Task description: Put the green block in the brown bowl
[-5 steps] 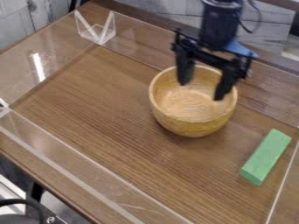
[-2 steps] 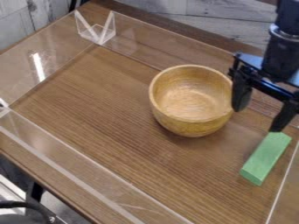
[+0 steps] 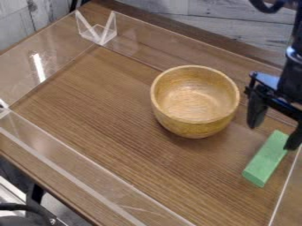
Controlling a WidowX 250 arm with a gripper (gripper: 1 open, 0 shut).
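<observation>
Moved: our gripper (image 3: 274, 125), rightward
Gripper: wide open, holding nothing
Block (image 3: 269, 160): right of bowl (image 3: 193, 101)

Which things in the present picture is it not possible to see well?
- Gripper, camera view: its upper part is cut off by the right edge.
- Far end of the green block: close to the fingers, so contact is unclear.
- Black object, lower left: cut off by the picture edge.
</observation>
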